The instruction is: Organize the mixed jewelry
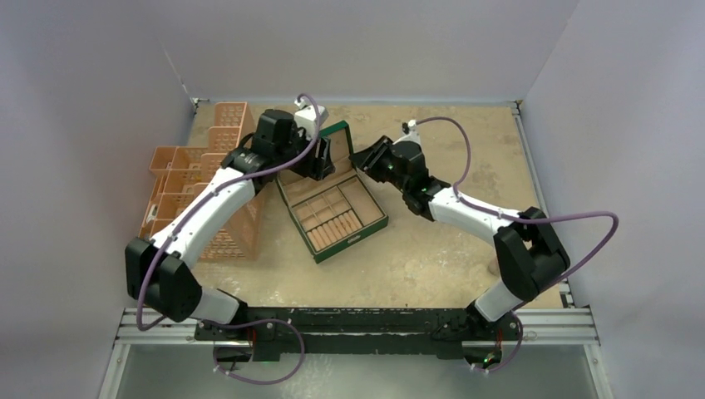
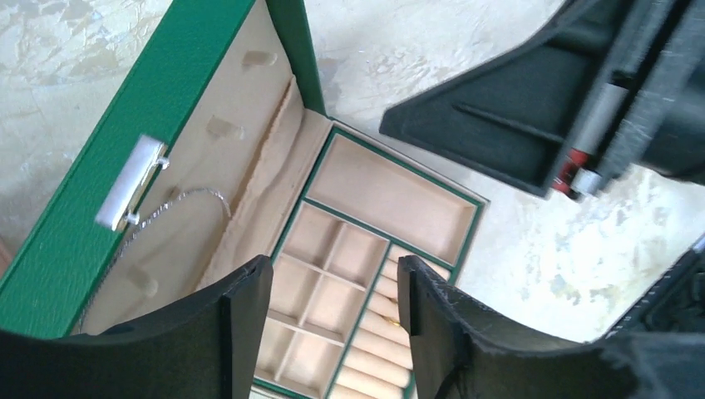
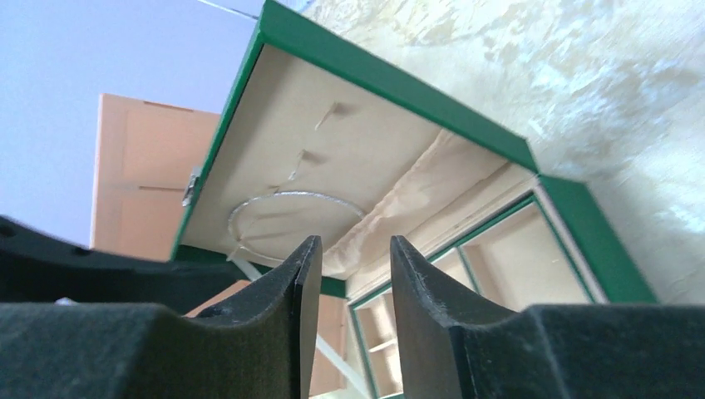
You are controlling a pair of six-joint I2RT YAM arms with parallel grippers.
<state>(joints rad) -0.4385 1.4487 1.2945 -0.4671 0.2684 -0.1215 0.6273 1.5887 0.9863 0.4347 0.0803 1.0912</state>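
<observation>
Closely, right end effector (image 3: 355, 249) (seemingly empty) faces lid (image 3: 349, 141).

Thin glittery silver chain (image 2: 179, 196) hangs vs. tan inner face of the green box's raised lid (image 2: 216, 91). Upper part drapes in a wide loop (image 3: 291, 193); rest trails along the lining, slack, near the latch.

I see the box (image 1: 356, 241) mid-table, baskets (image 1: 170, 179) left of it. Chain (image 2: 187, 195) hangs inside its raised lid (image 2: 224, 91), behind the compartments (image 2: 332, 274).
</observation>
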